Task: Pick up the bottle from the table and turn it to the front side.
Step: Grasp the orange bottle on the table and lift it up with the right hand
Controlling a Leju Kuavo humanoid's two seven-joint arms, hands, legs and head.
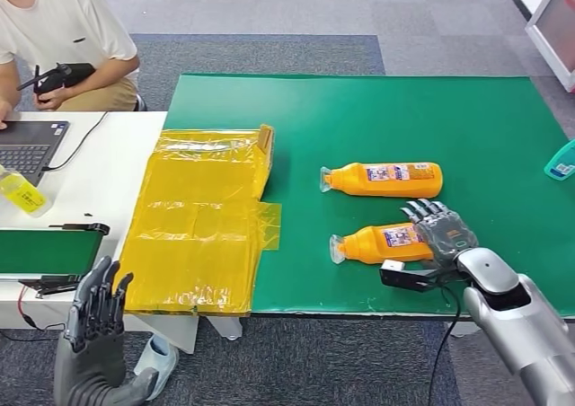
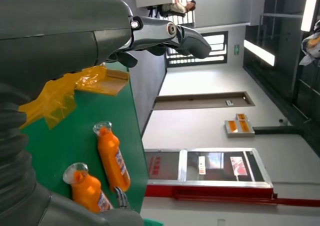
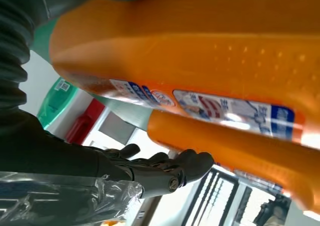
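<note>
Two orange bottles lie on their sides on the green mat (image 1: 474, 119), clear caps pointing left. The far bottle (image 1: 383, 179) lies untouched, and its label faces up. At the near bottle (image 1: 376, 243), my right hand (image 1: 440, 229) lies over the base end with its fingers stretched across the top, not curled around it. The right wrist view has this near bottle (image 3: 211, 51) very close, with the dark fingers (image 3: 166, 168) extended beside it. My left hand (image 1: 95, 312) hovers high at the front left, off the table, with its fingers apart and holding nothing. Both bottles (image 2: 112, 157) appear in the left wrist view.
A crumpled yellow plastic sheet (image 1: 203, 217) covers the mat's left end. On the white table (image 1: 115, 172) sit a laptop (image 1: 30, 145) and a dark tray (image 1: 48, 249). A seated person (image 1: 61, 29) holds a controller. A teal object (image 1: 561, 161) sits at the right edge.
</note>
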